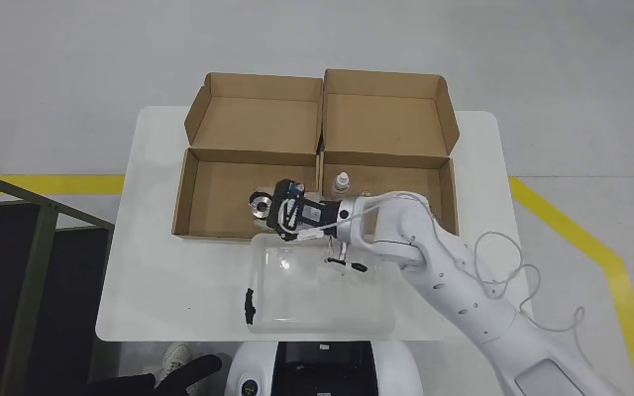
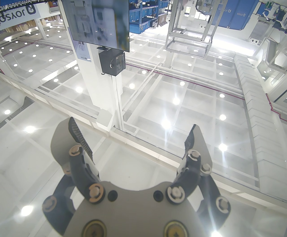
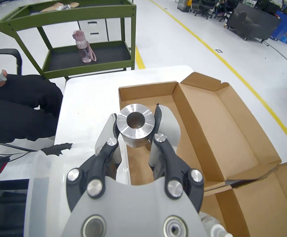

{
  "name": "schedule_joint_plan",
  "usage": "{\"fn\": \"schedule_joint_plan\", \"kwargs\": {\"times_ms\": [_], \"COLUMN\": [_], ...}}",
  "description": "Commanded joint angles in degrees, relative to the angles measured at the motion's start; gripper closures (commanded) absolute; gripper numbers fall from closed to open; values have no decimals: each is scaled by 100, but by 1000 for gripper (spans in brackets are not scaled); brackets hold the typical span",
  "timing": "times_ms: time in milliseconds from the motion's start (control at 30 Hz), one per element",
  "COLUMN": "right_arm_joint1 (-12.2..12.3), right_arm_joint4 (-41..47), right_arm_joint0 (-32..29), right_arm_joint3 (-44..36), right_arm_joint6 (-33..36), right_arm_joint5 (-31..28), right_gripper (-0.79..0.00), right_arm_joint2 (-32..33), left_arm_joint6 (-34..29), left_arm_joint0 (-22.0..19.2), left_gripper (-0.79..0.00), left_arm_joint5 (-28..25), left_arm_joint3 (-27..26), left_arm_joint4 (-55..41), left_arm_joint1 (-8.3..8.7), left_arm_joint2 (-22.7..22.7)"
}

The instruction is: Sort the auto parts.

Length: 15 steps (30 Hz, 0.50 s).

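Ahead of the right gripper (image 3: 135,114), past the white table (image 3: 89,94)'s far edge, a green cart (image 3: 74,14) is standing with a pink bottle (image 3: 83,48) sitting upright on its lower shelf. A yellow floor line (image 1: 59,185) is running beside the cart. Facing the left gripper (image 2: 132,122), a dark screen (image 2: 96,22) is hanging on a white column (image 2: 98,89) amid glowing ceiling lights (image 2: 176,101).

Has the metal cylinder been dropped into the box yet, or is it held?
Held. The right claw is shut on the metal cylinder, fingers on both its sides, raised over the open cardboard box.
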Motion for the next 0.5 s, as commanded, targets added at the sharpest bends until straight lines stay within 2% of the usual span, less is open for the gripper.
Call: {"fn": "schedule_joint_plan", "kwargs": {"times_ms": [0,467], "right_arm_joint1": [-18,-198], "right_arm_joint4": [-19,120], "right_arm_joint0": [82,508], "right_arm_joint3": [130,1225], "right_arm_joint6": [149,742], "right_arm_joint5": [54,377], "right_gripper": [0,0], "right_arm_joint2": [-28,-286], "left_arm_joint6": [0,0], "left_arm_joint0": [0,0], "left_gripper": [-785,-785], "left_arm_joint5": [0,0], "left_arm_joint3": [0,0], "left_arm_joint4": [0,0], "left_arm_joint1": [0,0], "left_arm_joint2": [0,0]}}
